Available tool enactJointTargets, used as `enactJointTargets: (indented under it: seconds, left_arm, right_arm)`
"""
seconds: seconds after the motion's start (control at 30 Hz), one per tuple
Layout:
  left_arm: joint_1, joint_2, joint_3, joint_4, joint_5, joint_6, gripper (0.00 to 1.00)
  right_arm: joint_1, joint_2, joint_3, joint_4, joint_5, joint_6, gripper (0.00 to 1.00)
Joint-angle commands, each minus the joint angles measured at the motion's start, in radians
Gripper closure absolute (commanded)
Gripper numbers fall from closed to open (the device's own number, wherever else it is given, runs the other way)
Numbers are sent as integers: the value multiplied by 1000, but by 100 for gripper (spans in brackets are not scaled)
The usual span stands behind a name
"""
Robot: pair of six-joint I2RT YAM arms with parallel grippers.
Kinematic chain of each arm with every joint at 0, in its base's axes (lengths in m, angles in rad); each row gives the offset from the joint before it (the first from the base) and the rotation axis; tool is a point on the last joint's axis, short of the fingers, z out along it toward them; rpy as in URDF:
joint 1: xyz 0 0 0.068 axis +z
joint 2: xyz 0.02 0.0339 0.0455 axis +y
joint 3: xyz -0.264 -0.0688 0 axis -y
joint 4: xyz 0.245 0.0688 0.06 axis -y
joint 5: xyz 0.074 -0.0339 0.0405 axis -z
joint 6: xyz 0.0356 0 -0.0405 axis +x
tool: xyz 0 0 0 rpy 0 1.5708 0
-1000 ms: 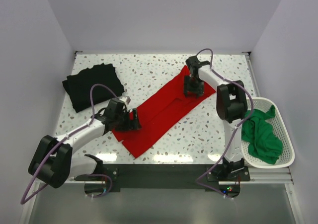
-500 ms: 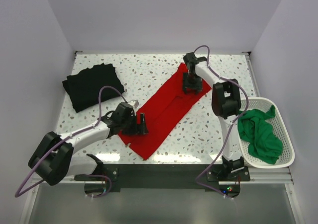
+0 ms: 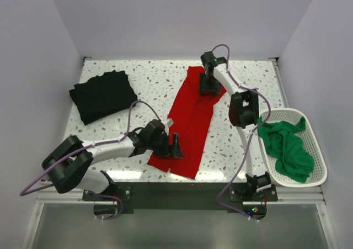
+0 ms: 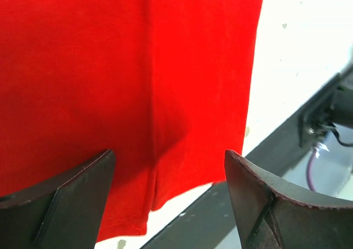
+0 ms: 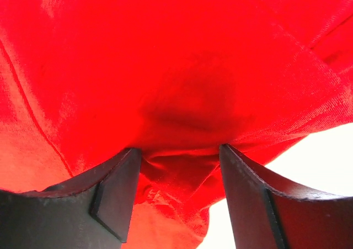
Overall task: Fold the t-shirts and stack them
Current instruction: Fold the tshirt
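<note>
- Red t-shirt (image 3: 190, 116) lies lengthwise mid-table, folded into a strip.
- Left gripper (image 3: 172, 147) stands spread over its near end.
- Right gripper (image 3: 208, 87) straddles bunched cloth at its far end.

White perforated basket (image 3: 315, 144) seen at table's right edge, speckled tabletop (image 3: 160, 83) lit brightly w/ plain white walls (image 3: 176, 17) behind.
</note>
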Motion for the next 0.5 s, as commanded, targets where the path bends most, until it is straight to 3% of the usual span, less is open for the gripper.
enactJointTargets:
  seconds: [0.0,0.27,0.47]
  left_arm:
    - [-73,73,36,2,33,-55,14]
    - [-186,191,141,97,73,-34,14]
    - [-225,208,180,105,86,-2,14]
  right_arm:
    - [-2,92,48,33,-20,12,36]
    - [-1,89,85,91,-82,-4,22]
    - [-2,60,108,108,-112,-25,20]
